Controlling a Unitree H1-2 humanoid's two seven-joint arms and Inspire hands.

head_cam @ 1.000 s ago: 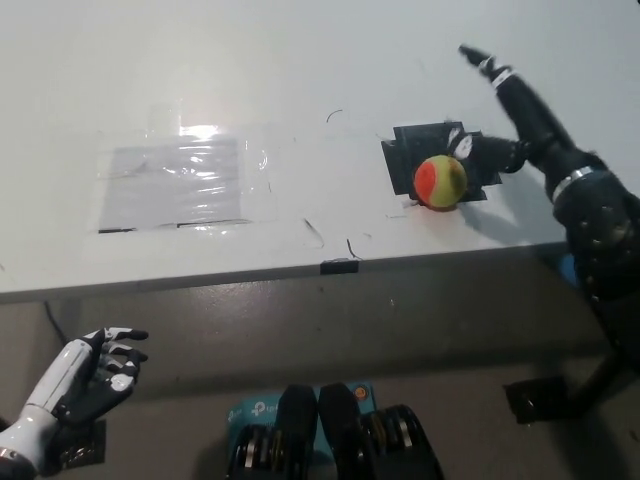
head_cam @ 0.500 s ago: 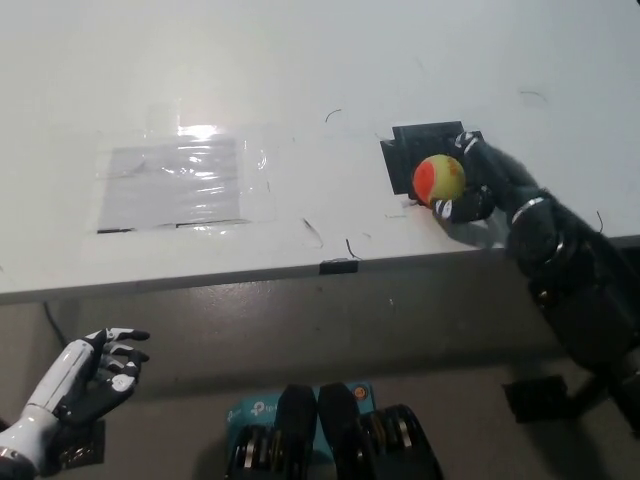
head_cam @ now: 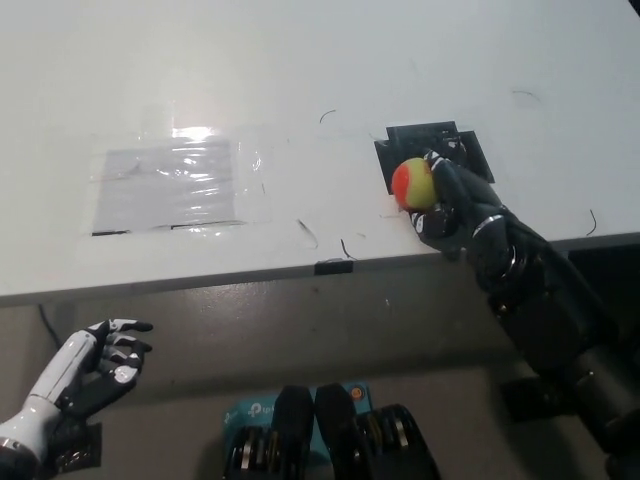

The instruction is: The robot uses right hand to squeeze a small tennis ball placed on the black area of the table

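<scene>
Right hand [head_cam: 447, 208], raised over the bench [head_cam: 300, 80] a second ago, is now open at the small tennis ball [head_cam: 412, 184] at the black patch's [head_cam: 455, 145] near-left edge, so squeeze judged not yet started; left hand [head_cam: 92, 360] is parked low, loosely curled, empty.

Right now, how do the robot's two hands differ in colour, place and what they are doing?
The right hand is black, the left hand white. The right hand is on the table, open at the tennis ball at the black area; the left hand hangs below the table edge, holding nothing, fingers loosely curled.
</scene>
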